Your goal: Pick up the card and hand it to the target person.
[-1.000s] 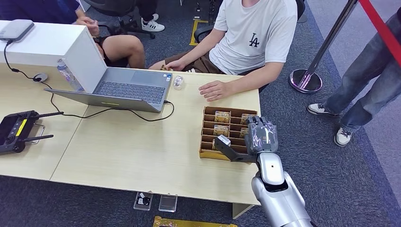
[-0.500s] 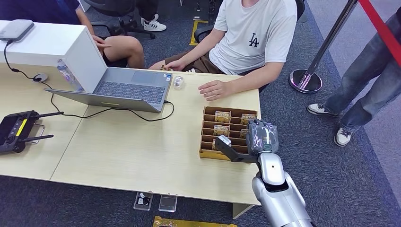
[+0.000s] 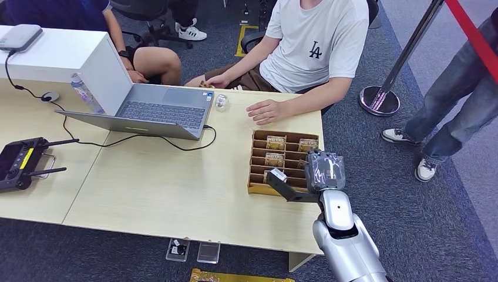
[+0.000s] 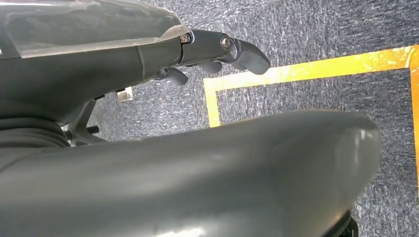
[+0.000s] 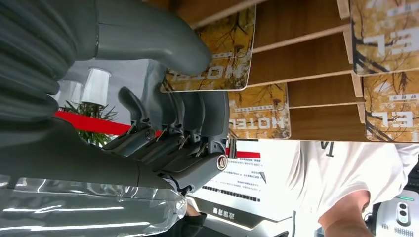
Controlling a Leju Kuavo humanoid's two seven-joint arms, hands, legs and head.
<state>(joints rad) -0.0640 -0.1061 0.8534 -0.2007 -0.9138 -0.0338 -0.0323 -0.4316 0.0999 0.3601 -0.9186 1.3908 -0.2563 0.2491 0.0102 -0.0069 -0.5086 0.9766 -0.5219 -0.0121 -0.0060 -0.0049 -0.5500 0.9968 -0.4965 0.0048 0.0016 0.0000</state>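
Bright even light, blurred wrist close-ups

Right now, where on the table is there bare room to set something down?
Bare wood lies between the laptop and the card box, running to the near edge. Crowded: the box corner under the right hand, the person's hand beyond it, the remote controller at left.

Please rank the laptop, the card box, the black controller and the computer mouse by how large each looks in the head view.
1. laptop
2. card box
3. black controller
4. computer mouse
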